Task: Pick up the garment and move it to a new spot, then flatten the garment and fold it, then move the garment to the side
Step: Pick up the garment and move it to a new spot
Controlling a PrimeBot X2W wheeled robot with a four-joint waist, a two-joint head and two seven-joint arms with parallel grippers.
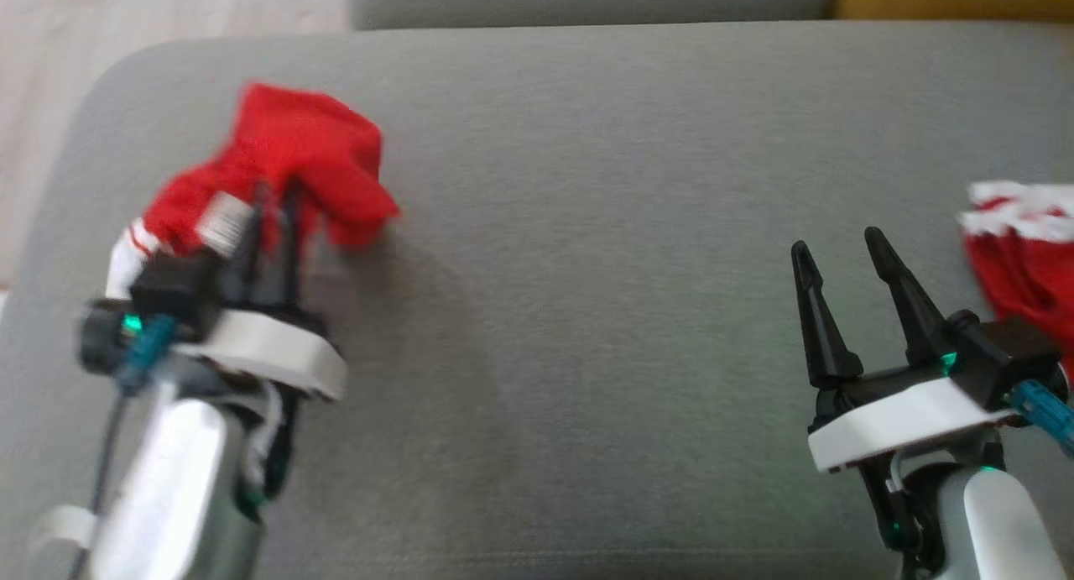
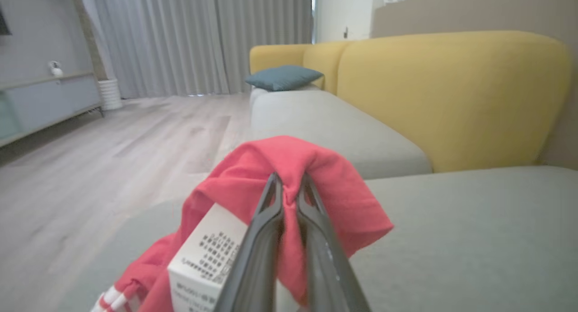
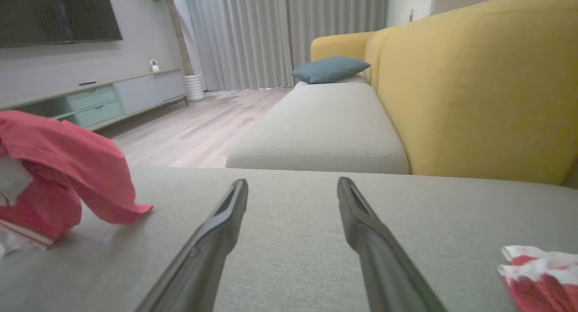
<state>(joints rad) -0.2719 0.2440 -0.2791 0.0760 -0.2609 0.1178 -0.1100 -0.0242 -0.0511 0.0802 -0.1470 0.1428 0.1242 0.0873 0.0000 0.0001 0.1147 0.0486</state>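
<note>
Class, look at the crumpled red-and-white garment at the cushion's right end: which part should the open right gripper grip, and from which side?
Probably the white-striped edge of the garment. It is the bunched edge nearest the right gripper, so come from the garment's left, low over the cushion, and pinch that ridge. Its far side runs out of the head view.

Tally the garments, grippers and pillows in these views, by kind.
Garments: 2 (held garment, lying garment, both red)
Grippers: 2 (left gripper, right gripper)
Pillows: 1 (blue pillow)
Total: 5
</note>
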